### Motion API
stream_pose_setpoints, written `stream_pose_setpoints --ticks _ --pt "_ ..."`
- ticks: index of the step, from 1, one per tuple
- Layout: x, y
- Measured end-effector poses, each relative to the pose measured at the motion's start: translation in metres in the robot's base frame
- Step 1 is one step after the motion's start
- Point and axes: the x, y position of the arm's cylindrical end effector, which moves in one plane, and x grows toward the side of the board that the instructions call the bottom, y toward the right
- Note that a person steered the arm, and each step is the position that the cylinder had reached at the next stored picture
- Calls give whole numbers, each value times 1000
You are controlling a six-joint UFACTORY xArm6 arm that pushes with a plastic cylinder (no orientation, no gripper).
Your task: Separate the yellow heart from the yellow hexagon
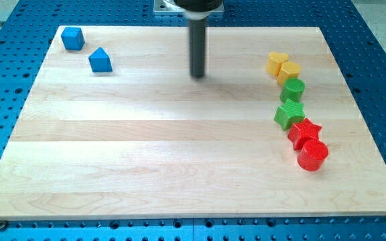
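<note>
A yellow heart lies near the view's upper right and touches a yellow hexagon just below and right of it. My tip is at the lower end of the dark rod, near the top middle of the board. It stands well to the left of the two yellow blocks and touches no block.
Below the yellow pair runs a curved row: a green cylinder, a green star, a red star, a red cylinder. A blue cube and a blue triangular block lie at the upper left. The wooden board sits on a blue perforated table.
</note>
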Motion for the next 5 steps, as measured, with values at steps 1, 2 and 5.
stream_pose_setpoints --ticks 1,2,5 --pt "-47 85" --pt "-57 152" --pt "6 51"
